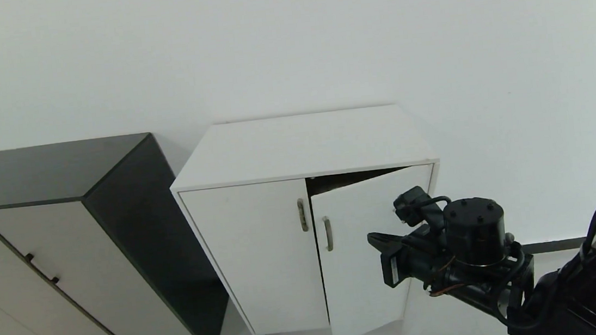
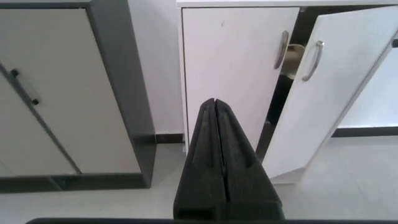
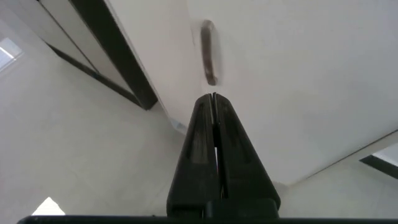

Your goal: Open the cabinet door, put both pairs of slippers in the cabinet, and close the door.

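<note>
Handle (image 1: pixel 328 233) of the ajar right door (image 1: pixel 359 293) stands upright just left of our right gripper (image 1: pixel 375 238), which we hold pressed together.

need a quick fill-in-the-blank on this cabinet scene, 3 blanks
1. Of the white cabinet's two doors, the ___ one stands ajar.
2. The right gripper, near that door's handle, is ___.
3. The dark cabinet stands to the white cabinet's ___.
Missing words: right; shut; left.
</note>
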You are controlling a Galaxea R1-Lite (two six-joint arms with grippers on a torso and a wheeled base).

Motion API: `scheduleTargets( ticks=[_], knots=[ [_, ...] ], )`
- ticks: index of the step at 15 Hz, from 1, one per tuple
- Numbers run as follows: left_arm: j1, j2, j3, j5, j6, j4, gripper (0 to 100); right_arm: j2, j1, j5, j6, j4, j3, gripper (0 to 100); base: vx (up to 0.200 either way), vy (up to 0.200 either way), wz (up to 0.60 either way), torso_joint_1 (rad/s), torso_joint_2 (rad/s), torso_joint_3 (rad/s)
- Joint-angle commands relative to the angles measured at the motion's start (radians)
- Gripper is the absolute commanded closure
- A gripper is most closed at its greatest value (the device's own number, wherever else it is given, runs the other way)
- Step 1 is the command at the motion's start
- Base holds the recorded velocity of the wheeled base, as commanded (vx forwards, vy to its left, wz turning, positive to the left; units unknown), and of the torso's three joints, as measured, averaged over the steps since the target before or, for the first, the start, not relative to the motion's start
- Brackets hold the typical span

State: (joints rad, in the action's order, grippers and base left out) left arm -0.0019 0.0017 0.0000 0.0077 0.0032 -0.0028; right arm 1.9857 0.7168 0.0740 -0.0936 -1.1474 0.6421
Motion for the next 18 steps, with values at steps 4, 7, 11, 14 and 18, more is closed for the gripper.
scheduleTargets(
  ticks=[4,7,11,14,18],
  knots=[
    [0.0,0.0,0.0,0.002,-0.002,0.0,100,0.067,0.013,0.001,0.002,-0.061,0.001,100,0.1,0.0,0.0,0.004,0.0,0.002],
    [0.0,0.0,0.0,0.002,-0.002,0.0,100,0.094,0.003,0.004,0.0,-0.066,0.03,100,0.0,0.0,0.0,0.0,0.0,0.0],
    [0.0,0.0,0.0,0.002,-0.003,0.0,100,0.122,-0.033,0.004,-0.001,-0.067,0.068,100,0.0,0.0,0.0,0.0,0.0,0.0],
    [0.0,0.001,0.0,0.003,-0.003,0.0,100,0.16,-0.057,0.009,-0.028,-0.092,0.113,100,0.0,0.0,0.0,0.0,0.0,0.0],
    [0.0,0.0,0.0,0.003,-0.003,0.0,100,0.199,-0.091,0.013,-0.037,-0.117,0.149,100,0.0,0.0,0.0,0.0,0.0,0.0]
  ],
)
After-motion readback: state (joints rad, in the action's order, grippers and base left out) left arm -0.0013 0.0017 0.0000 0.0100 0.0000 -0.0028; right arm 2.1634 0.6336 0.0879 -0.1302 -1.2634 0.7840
